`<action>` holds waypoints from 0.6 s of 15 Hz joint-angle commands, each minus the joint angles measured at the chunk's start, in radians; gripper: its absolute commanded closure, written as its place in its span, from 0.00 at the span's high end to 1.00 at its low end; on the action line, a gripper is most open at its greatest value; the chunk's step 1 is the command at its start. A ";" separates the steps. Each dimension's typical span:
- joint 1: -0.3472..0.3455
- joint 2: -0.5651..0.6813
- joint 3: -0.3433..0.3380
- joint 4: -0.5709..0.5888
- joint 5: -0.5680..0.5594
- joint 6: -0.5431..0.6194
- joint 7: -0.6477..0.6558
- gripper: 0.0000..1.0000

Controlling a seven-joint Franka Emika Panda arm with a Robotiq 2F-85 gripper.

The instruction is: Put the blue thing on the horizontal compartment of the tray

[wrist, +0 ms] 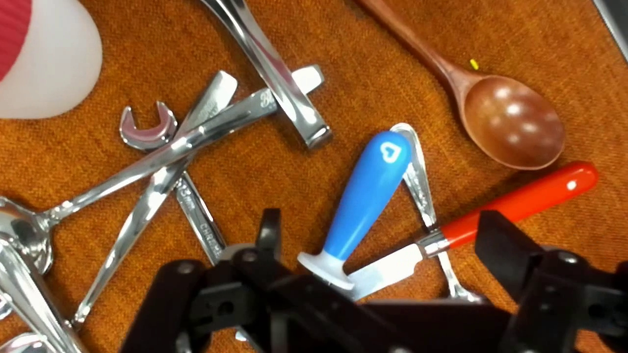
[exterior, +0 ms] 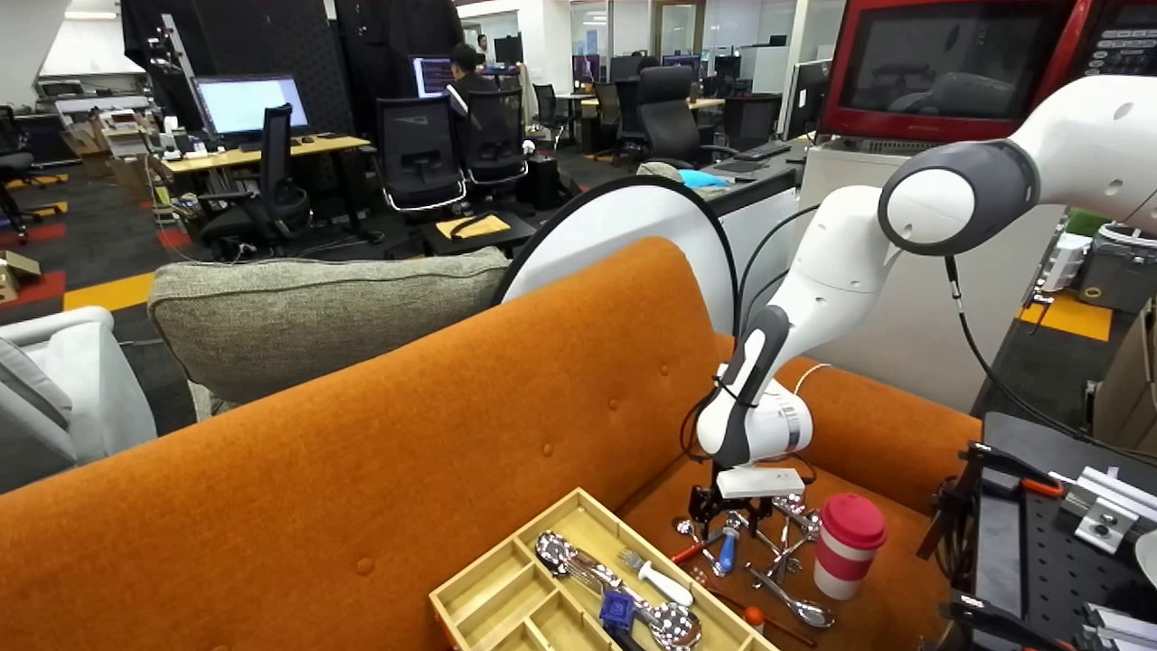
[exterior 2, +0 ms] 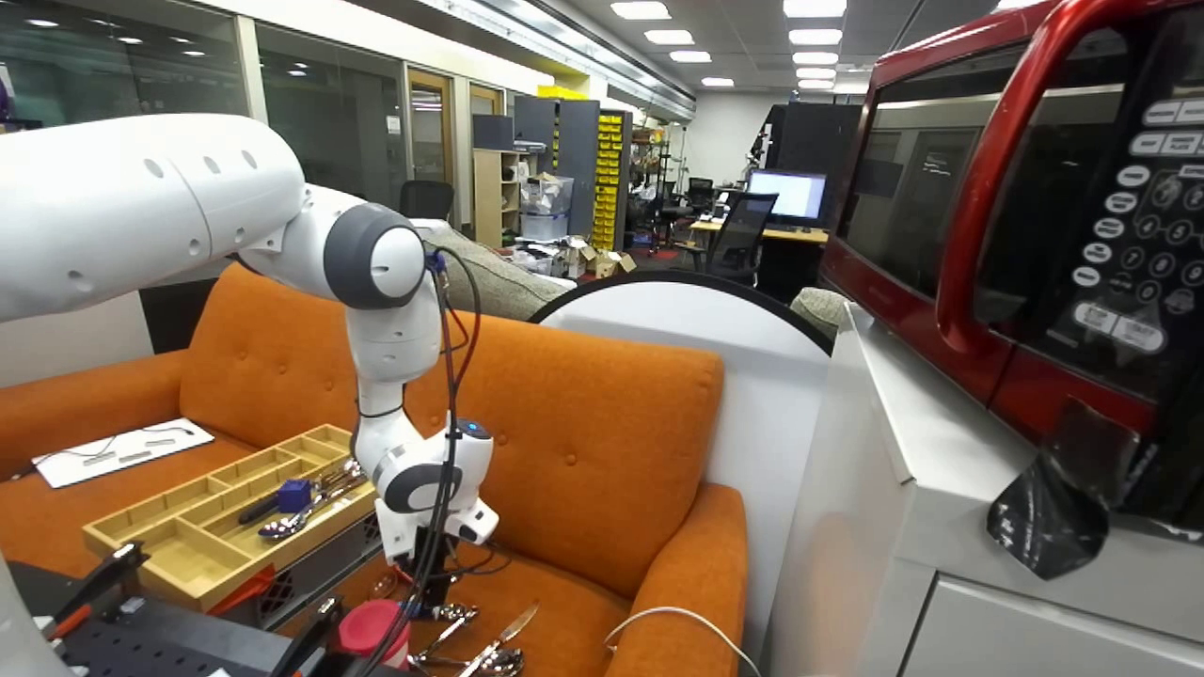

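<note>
A blue-handled utensil (wrist: 368,196) with a white collar lies on the orange sofa seat, across a silver utensil and the blade of a red-handled knife (wrist: 520,206). It also shows in an exterior view (exterior: 728,551). My gripper (wrist: 380,228) is open and empty above it; in the wrist view the handle's lower end lies between the fingers, and the far finger overlaps the red knife. The pale yellow tray (exterior 2: 141,515) stands beside the gripper, also in an exterior view (exterior: 479,579). Its crosswise end compartment (exterior 2: 193,561) looks bare.
The tray holds silver spoons, a white-handled fork (exterior: 660,579) and a dark blue cube-headed tool (exterior: 617,611). Around the gripper lie crossed silver utensils (wrist: 162,181) and a wooden spoon (wrist: 512,122). A pink white-bodied cup (exterior: 848,542) stands close. The sofa backrest (exterior: 542,380) rises behind.
</note>
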 commanded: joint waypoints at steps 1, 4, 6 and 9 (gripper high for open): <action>-0.035 0.037 0.035 0.022 0.048 0.039 0.029 1.00; -0.042 0.062 0.044 0.033 0.065 0.057 0.050 1.00; -0.050 0.071 0.049 0.038 0.075 0.071 0.060 1.00; -0.054 0.081 0.050 0.048 0.078 0.079 0.074 0.97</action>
